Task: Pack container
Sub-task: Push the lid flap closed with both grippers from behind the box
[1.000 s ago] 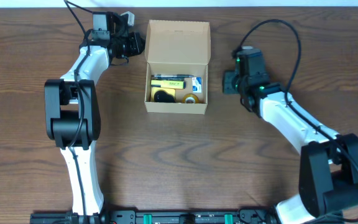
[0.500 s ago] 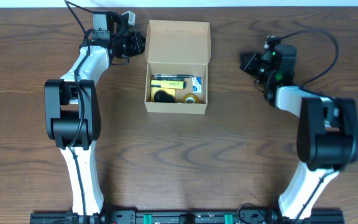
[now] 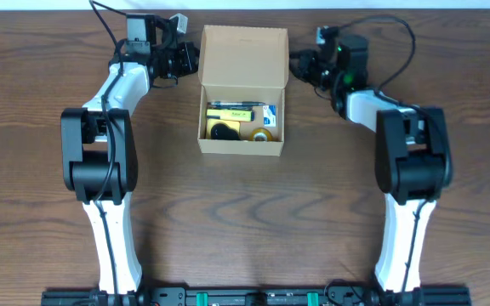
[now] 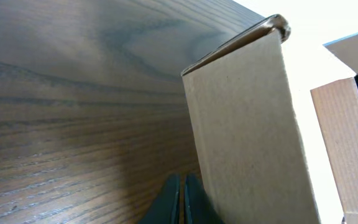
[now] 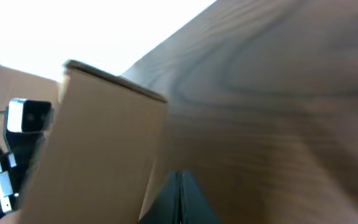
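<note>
The tan cardboard container (image 3: 243,144) stands open at the table's back centre, its flap lid (image 3: 244,56) laid back. Inside lie a yellow marker (image 3: 230,113), a black round item (image 3: 221,131), a tape roll (image 3: 260,134) and a blue-white packet (image 3: 270,113). My left gripper (image 3: 193,60) is shut and empty, right beside the lid's left edge; the lid's side fills the left wrist view (image 4: 253,137) beside the fingertips (image 4: 180,196). My right gripper (image 3: 297,62) is shut and empty, at the lid's right edge; the lid also shows in the right wrist view (image 5: 98,149), next to the fingertips (image 5: 180,193).
The dark wooden table (image 3: 245,221) spreads under everything. A white wall strip runs along the table's back edge (image 3: 41,4), close behind both grippers. Cables loop off both wrists.
My right arm has swung from the right of the box up and leftward to the lid's right edge. The left arm and the box have not moved.
</note>
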Action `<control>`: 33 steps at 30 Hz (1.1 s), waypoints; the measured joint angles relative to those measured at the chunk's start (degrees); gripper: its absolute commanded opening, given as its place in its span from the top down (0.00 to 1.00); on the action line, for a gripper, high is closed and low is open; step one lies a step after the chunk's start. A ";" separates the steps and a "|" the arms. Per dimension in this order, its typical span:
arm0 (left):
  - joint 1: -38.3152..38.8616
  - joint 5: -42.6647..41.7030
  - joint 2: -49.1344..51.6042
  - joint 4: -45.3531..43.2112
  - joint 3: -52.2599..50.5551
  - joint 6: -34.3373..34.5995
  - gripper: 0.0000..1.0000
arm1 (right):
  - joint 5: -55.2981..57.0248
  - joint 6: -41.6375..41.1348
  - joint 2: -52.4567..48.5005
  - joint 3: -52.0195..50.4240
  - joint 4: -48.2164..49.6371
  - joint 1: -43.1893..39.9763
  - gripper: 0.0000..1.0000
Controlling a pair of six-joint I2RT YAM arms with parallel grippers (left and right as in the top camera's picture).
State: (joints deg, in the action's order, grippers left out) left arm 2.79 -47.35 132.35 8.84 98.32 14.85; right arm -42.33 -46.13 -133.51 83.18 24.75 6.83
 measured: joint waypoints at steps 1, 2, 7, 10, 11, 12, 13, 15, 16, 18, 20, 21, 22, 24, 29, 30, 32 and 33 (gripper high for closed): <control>0.00 -0.48 0.00 -0.02 0.00 0.00 0.94 | -0.55 -0.13 -0.72 1.07 -0.87 0.46 0.99; 0.00 -0.85 0.00 -0.02 0.00 0.00 0.94 | -1.01 -0.13 -1.31 1.90 -1.73 0.66 0.99; -0.39 -2.69 0.00 -0.02 0.00 0.00 0.94 | -4.26 0.07 -2.05 3.74 -2.82 0.92 0.99; -0.46 -3.41 -0.02 0.15 0.00 -0.02 0.94 | -7.50 0.31 -2.05 5.73 -2.67 0.85 0.99; -0.50 -3.78 -0.02 0.15 0.00 -0.09 0.94 | -8.72 0.39 -2.05 6.45 -2.64 0.79 0.99; -0.55 -4.35 -0.02 0.15 0.00 -0.15 0.94 | -10.01 0.57 -2.05 7.23 -2.67 0.74 0.99; -0.59 -4.92 -0.11 0.17 0.00 -0.35 0.95 | -11.13 0.76 -2.05 8.00 -2.67 0.72 0.99; -0.83 -5.70 -0.61 0.37 0.00 -0.87 0.95 | -13.40 1.20 -2.05 9.60 -2.54 0.59 0.99; -0.87 -6.05 -1.09 0.42 0.00 -1.22 0.94 | -14.47 1.44 -2.05 10.19 -2.45 0.52 0.99; -0.94 -6.43 -2.80 0.83 0.00 -1.86 0.95 | -17.14 1.81 -2.05 11.37 -2.45 0.46 0.99; -1.09 -6.56 -4.92 1.81 0.00 -3.17 0.94 | -19.54 2.08 -2.05 12.37 -2.34 0.46 0.99; -1.09 -6.62 -6.12 2.71 0.00 -4.04 0.94 | -20.68 2.12 -2.05 12.81 -2.10 0.48 0.99; -1.09 -6.78 -7.32 3.78 0.00 -4.94 0.94 | -22.01 2.16 -2.05 13.20 -1.53 0.48 0.99; -1.16 -6.86 -10.12 6.05 0.00 -7.58 0.95 | -24.61 2.32 -2.01 13.66 -0.48 0.48 0.99; -1.18 -6.82 -15.50 14.16 0.07 -15.87 0.95 | -30.03 2.54 -1.97 13.70 -0.33 0.48 0.99; -1.18 -6.86 -16.09 15.02 0.07 -17.20 0.94 | -31.19 2.54 -1.97 13.70 -0.33 0.48 0.98; -1.18 -6.58 -16.98 19.06 0.28 -20.50 0.95 | -33.40 2.54 -1.97 13.70 -0.37 0.48 0.98; -1.18 -6.49 -17.27 20.96 0.28 -22.08 0.94 | -34.49 2.56 -1.97 13.70 -0.37 0.50 0.99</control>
State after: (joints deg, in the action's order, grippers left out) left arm 1.61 -53.84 115.09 29.80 98.61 -7.22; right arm -76.82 -43.57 -135.48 96.88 24.38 7.33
